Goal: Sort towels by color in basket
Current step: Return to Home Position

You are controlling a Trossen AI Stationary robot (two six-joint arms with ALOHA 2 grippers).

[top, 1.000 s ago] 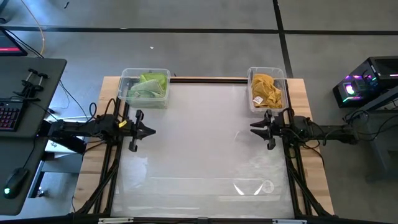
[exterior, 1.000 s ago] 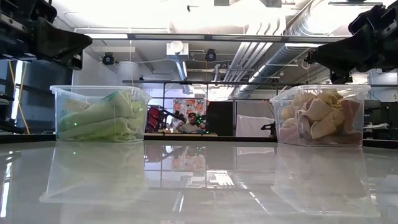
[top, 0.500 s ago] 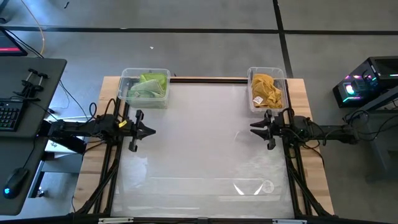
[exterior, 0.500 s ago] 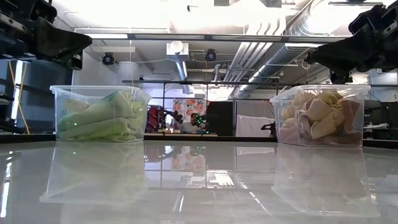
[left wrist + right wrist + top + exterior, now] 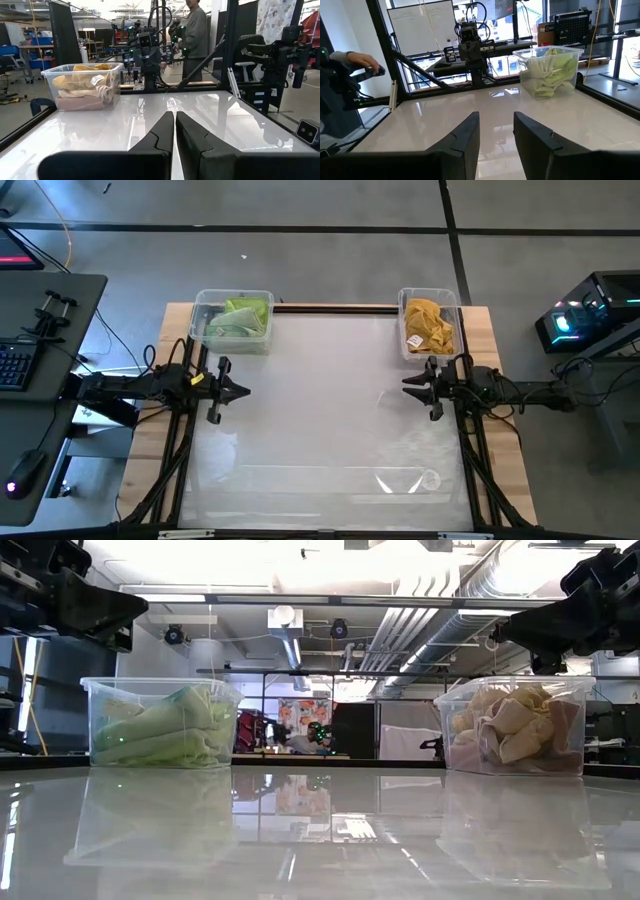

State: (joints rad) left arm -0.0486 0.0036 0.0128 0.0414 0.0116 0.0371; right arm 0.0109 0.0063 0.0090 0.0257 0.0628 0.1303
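Lime and pale green towels (image 5: 238,317) lie piled in a clear bin (image 5: 205,330) at the table's far left corner; the low view shows them too (image 5: 160,727). Mustard yellow and pink-brown towels (image 5: 428,323) fill a second clear bin (image 5: 406,350) at the far right corner, also seen in the low view (image 5: 510,730). My left gripper (image 5: 244,390) hovers shut over the table's left side, nearer than the green bin. My right gripper (image 5: 406,385) hovers open over the right side, nearer than the yellow bin. Neither touches anything.
The glossy white table top (image 5: 320,410) lies bare between the two grippers, with wooden edges (image 5: 500,430) on both sides. A person (image 5: 195,30) stands beyond the table's right side, and a hand (image 5: 364,60) shows beyond its near side.
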